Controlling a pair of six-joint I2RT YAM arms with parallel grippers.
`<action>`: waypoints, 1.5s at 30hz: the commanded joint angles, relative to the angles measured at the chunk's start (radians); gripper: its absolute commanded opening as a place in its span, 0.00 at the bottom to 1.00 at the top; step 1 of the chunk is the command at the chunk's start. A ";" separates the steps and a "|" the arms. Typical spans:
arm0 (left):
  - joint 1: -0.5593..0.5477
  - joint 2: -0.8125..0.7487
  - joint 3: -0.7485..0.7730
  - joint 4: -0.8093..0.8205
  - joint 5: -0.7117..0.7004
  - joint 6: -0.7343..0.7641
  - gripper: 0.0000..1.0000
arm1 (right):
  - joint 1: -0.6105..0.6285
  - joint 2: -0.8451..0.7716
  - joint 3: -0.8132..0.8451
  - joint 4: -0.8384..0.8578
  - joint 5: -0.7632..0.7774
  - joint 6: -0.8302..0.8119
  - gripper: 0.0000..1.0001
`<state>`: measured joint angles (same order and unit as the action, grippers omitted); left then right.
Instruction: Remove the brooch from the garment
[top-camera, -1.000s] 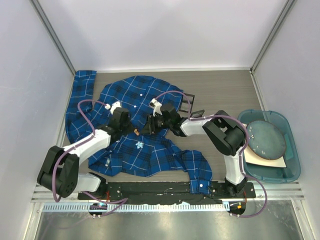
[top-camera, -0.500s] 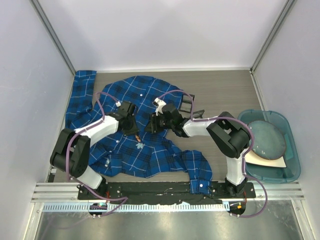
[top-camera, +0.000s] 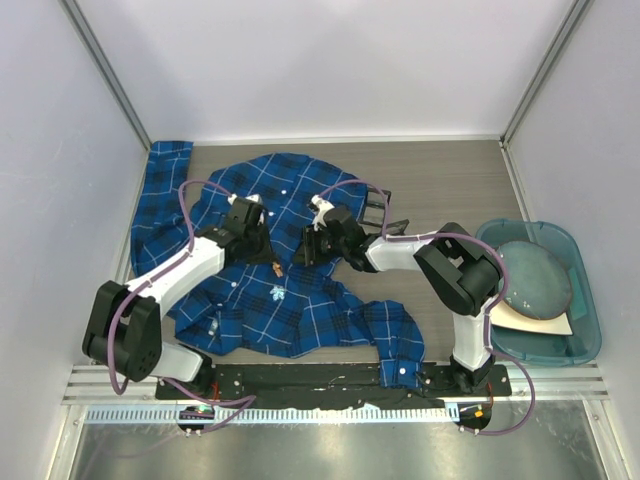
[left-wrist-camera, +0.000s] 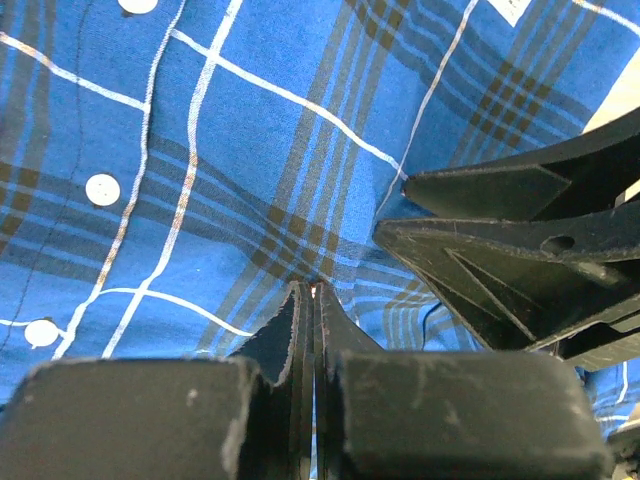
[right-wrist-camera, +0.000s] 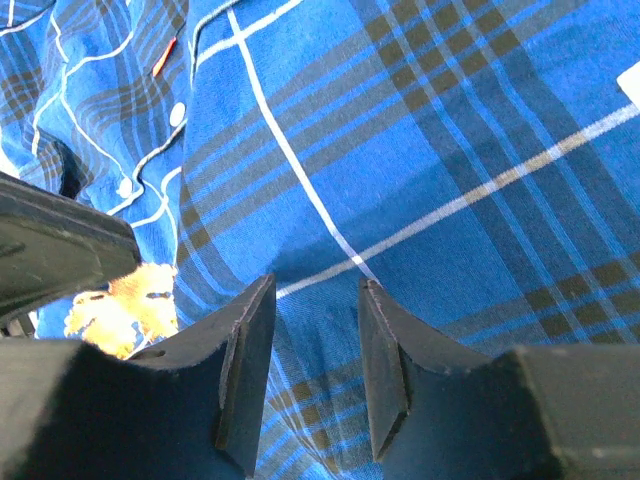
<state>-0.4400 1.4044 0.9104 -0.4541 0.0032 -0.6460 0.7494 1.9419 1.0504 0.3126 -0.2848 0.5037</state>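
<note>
The blue and navy plaid shirt (top-camera: 290, 310) lies spread on the table. It fills the left wrist view (left-wrist-camera: 200, 150) and the right wrist view (right-wrist-camera: 450, 150). A small yellow-orange brooch (top-camera: 273, 268) sits on the shirt between the two grippers. In the right wrist view the brooch (right-wrist-camera: 120, 310) lies left of my fingers. My left gripper (top-camera: 266, 254) is shut, its tips (left-wrist-camera: 313, 290) raised over the cloth just above the brooch. My right gripper (top-camera: 301, 251) is open, its jaws (right-wrist-camera: 312, 290) standing over flat cloth. It shows in the left wrist view (left-wrist-camera: 392, 205) close on the right.
A teal bin (top-camera: 590, 300) at the right holds a round grey-blue disc (top-camera: 535, 275) on a beige sheet. Black frame pieces (top-camera: 377, 208) stand behind the right arm. A pale snowflake mark (top-camera: 277, 292) is on the shirt. White walls close the space.
My left arm has swung its elbow leftward and its gripper has moved up and right towards the right gripper. The right gripper has barely moved.
</note>
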 joint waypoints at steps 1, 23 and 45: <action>-0.002 -0.014 0.025 -0.003 0.116 -0.001 0.00 | -0.002 -0.006 0.042 -0.007 0.004 0.006 0.45; 0.023 -0.077 0.002 -0.005 0.089 -0.014 0.00 | -0.035 0.146 0.241 -0.142 0.110 -0.054 0.49; 0.024 -0.650 -0.398 0.669 0.153 -0.075 0.00 | -0.101 -0.392 -0.062 -0.097 -0.266 -0.044 0.64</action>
<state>-0.4187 0.8043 0.5327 -0.0185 0.1249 -0.6949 0.6590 1.6413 1.1088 -0.0189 -0.3504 0.4046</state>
